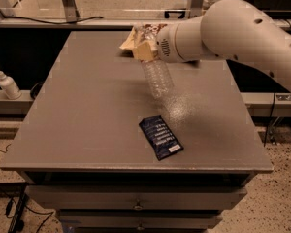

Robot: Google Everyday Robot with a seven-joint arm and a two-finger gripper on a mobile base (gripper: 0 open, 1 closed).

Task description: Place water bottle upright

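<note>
While jaws clamp water bottle (156,77), abv table (87,110)

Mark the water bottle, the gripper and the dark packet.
water bottle (157,79): camera view, ribbed clear body.
gripper (140,45): camera view, over table's (87,130) far side, between fingertips.
dark packet (160,137): camera view, its middle.

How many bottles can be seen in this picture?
2: the water bottle, held by the gripper over the table, and a pump bottle on the ledge at left.

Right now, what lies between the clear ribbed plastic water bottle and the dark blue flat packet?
Only bare grey tabletop, in the camera view. The gripper, over the table's far side, holds the water bottle; the dark blue packet lies nearer.
</note>
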